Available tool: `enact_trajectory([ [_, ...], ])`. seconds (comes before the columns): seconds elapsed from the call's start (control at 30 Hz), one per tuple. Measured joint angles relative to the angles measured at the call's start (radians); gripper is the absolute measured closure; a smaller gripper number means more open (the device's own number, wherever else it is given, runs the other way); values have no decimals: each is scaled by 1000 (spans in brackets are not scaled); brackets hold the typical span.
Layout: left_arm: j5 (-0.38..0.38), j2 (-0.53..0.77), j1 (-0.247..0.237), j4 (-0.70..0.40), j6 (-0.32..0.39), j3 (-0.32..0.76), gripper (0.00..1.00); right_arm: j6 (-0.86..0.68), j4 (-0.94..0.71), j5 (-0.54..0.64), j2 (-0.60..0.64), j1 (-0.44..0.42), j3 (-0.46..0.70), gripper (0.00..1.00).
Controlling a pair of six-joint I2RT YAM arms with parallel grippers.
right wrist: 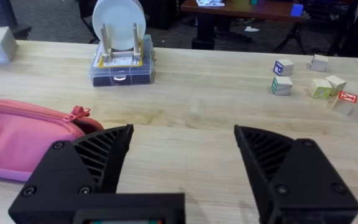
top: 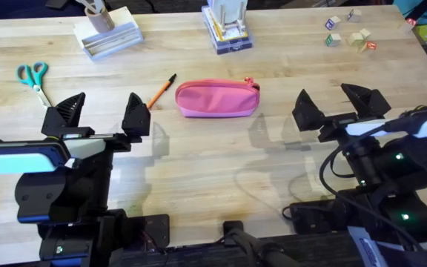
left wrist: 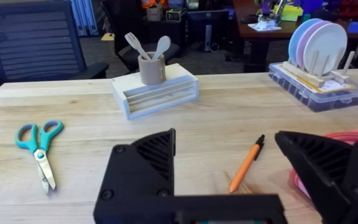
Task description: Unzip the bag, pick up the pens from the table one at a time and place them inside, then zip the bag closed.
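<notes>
Crosswise, zipped-looking bag point(top: 217, 99), pull toward open right gripper point(top: 341, 105); left gripper point(top: 100, 116) open.

The orange pen point(left wrist: 247, 163) lies on the table point(left wrist: 216, 118) beyond the spread black fingers point(left wrist: 145, 165) of the left gripper point(left wrist: 229, 165), touching neither. Just beside the pen, past the other finger, an edge of the pink bag point(left wrist: 353, 138) shows. Well apart from the pen on the opposite side lie teal-handled scissors point(left wrist: 39, 152). Beyond the pen stands a white tray point(left wrist: 157, 96) with a utensil cup point(left wrist: 152, 67) on it, and a dish rack point(left wrist: 319, 68) with plates.
</notes>
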Motion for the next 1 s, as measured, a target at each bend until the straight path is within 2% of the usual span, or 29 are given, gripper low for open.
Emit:
enact_trajectory([
  [0.7,-3,0,0,-25,20,1,7,33,-33,-4,2,0,9,4],
  [0.83,-3,1,0,-130,23,34,7,33,-140,-12,2,0,59,5],
  [0.9,-3,5,0,-235,24,94,8,33,-241,-15,5,0,96,5],
  [1.0,-3,41,0,-334,27,203,7,34,-333,-23,49,0,148,5],
])
